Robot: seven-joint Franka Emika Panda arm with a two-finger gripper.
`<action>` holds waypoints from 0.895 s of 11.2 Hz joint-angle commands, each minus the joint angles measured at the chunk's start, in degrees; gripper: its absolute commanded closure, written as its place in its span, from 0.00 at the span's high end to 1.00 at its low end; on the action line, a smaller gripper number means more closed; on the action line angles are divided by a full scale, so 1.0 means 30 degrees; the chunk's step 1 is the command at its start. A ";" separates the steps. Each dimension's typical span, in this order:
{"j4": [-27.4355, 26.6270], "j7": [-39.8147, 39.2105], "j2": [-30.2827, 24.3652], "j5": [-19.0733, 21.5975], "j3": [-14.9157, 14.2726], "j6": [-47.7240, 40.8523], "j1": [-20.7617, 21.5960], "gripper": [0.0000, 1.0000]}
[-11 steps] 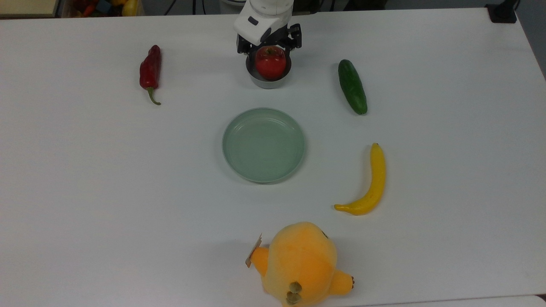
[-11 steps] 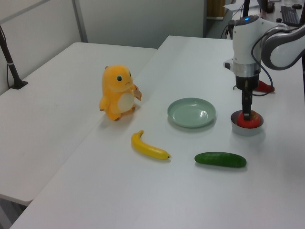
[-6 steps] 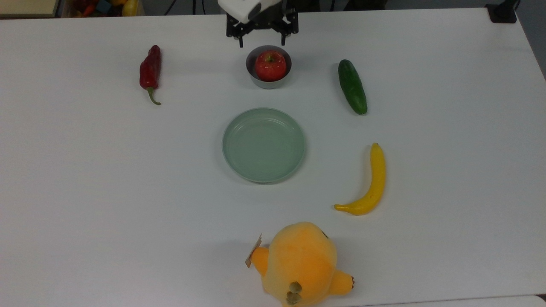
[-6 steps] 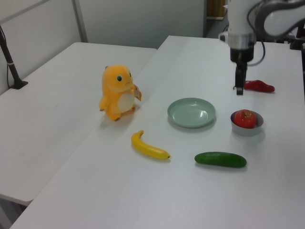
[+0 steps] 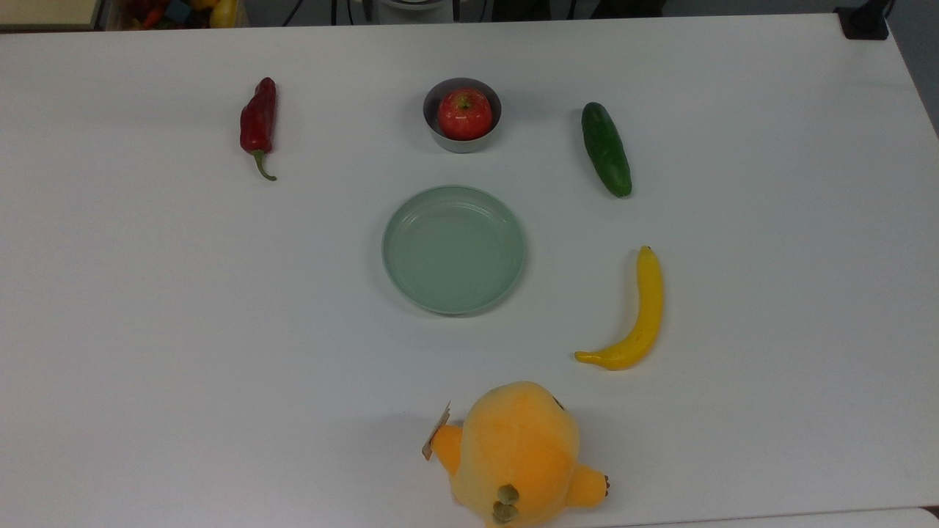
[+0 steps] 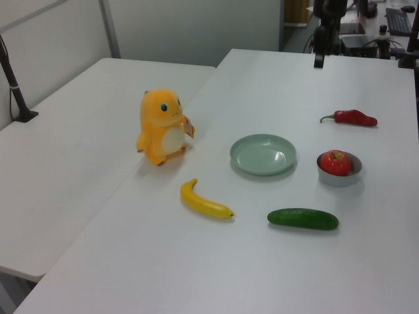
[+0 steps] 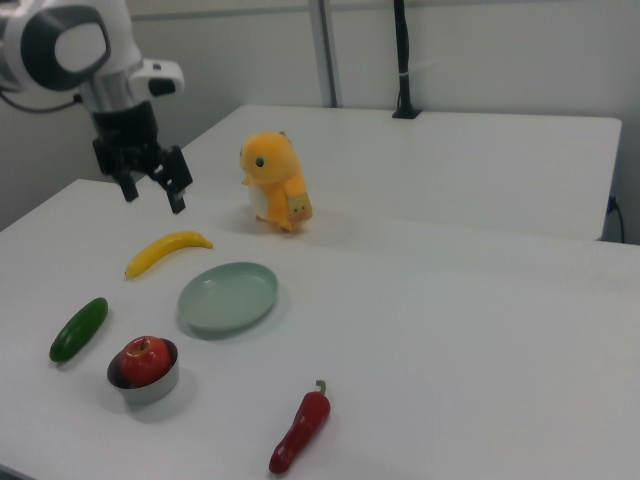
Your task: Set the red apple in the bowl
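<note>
The red apple (image 5: 465, 113) sits inside the small grey bowl (image 5: 461, 146) near the far edge of the table in the top view. It appears again as the apple (image 6: 336, 162) in the bowl (image 6: 339, 179), and as the apple (image 7: 145, 359) in the bowl (image 7: 152, 389). High above the table, well clear of the bowl, my gripper (image 7: 153, 196) hangs open with nothing between its fingers. The left view catches the gripper (image 6: 319, 61) at its top edge.
A pale green plate (image 5: 453, 249) lies at the table's centre. A cucumber (image 5: 606, 149) and a banana (image 5: 634, 315) are on the top view's right, a red chili pepper (image 5: 258, 121) on the top view's left. An orange plush toy (image 5: 513, 451) stands at the near edge.
One second ago the gripper was down at the bowl around the apple. It has since let go and risen high, leaving the top view; the apple stays in the bowl.
</note>
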 commanded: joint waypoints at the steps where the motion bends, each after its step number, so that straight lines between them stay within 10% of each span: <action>1: 0.2328 0.0079 0.0423 0.0603 -0.1350 -0.0999 -0.0034 1.00; 10: 0.2185 -0.3174 0.1361 0.0603 -0.1356 0.0123 0.0052 1.00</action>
